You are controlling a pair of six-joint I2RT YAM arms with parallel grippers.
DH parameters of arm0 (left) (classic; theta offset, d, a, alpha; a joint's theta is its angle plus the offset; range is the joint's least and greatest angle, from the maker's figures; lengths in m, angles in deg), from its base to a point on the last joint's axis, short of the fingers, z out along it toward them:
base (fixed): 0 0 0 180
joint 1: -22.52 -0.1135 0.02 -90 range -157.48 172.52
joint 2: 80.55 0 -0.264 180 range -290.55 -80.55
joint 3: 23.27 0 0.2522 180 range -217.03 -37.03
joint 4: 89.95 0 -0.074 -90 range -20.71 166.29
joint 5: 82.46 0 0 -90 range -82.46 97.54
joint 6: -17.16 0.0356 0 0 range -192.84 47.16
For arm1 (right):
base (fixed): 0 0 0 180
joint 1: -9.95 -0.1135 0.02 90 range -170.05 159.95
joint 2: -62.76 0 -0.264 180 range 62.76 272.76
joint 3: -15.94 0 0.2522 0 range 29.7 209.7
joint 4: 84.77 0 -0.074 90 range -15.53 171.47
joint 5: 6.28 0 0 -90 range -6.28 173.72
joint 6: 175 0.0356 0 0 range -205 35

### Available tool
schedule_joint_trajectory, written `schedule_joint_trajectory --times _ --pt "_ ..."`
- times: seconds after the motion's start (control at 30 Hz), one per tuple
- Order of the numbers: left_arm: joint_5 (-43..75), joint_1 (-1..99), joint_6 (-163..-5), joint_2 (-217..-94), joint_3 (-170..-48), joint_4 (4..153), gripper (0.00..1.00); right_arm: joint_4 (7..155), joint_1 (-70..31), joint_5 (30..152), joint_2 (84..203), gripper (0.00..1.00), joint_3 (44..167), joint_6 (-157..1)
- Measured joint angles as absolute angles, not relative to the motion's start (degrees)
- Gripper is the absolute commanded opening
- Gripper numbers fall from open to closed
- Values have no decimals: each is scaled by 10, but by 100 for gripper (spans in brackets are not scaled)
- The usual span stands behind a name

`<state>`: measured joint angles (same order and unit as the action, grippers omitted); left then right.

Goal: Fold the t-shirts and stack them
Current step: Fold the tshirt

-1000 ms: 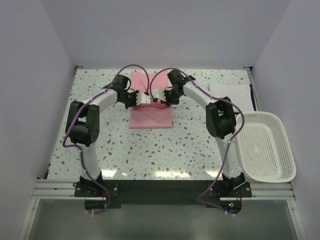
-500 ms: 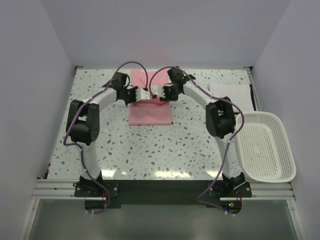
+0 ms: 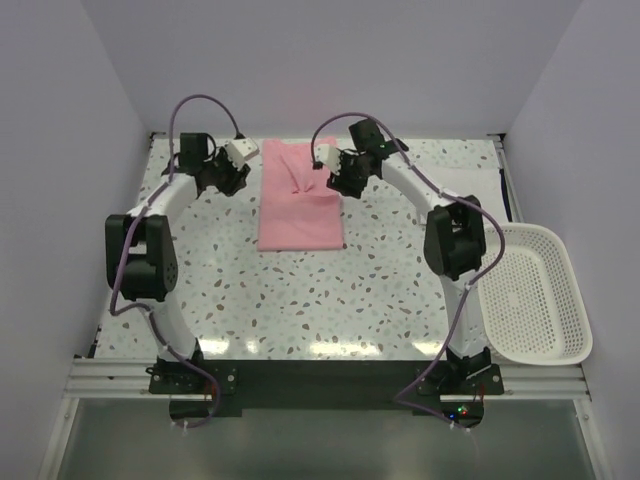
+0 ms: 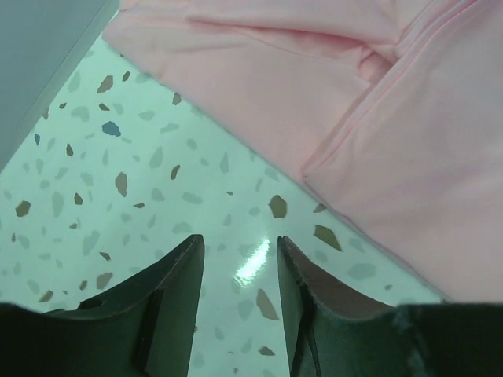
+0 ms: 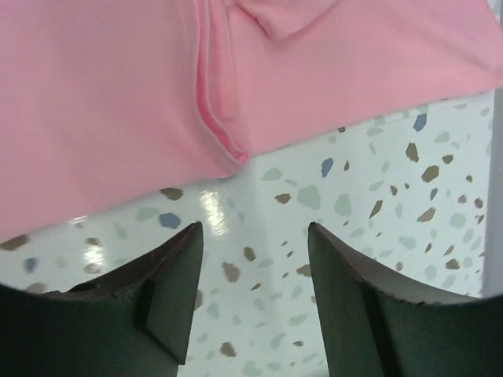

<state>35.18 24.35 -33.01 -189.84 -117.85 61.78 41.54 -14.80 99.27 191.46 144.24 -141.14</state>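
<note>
Speckled table bore the pink t-shirt at upper centre. The left gripper and right gripper, both spread and empty, flanked the shirt's upper edges.

left arm: white links, black joints; elbow pushed out left, forearm reaching far-left
left hand: black, two-finger; jaws parted by a narrow gap, nothing between them, pointing down
right arm: same build; elbow out right, forearm angled in toward far-centre
right hand: black, two-finger; jaws parted wider than left, nothing gripped, pointing down
</note>
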Motion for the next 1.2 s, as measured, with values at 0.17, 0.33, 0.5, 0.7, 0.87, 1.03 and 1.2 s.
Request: schedule_joint_trajectory --times 0.17,0.33,0.5,0.7,0.87,1.03,1.2 --pt "441 246 -464 -1820 -1129 601 51 349 -146 1075 1860 51 1443 -1262" --pt "559 277 -650 -1805 -1043 633 66 302 -150 1229 1866 84 1427 -1079" --pt "635 304 -823 -1826 -958 703 80 328 -153 1345 1895 99 1346 -916" --pt "685 317 -954 -1870 -936 798 96 378 -154 1420 1937 99 1325 -801" --pt "698 317 -989 -1904 -935 829 100 412 -154 1457 1969 99 1321 -756" --pt "718 305 -988 -1944 -935 827 100 403 -142 1489 1997 99 1305 -753" --pt "749 276 -975 -1951 -931 819 100 378 -117 1505 2001 99 1301 -771"
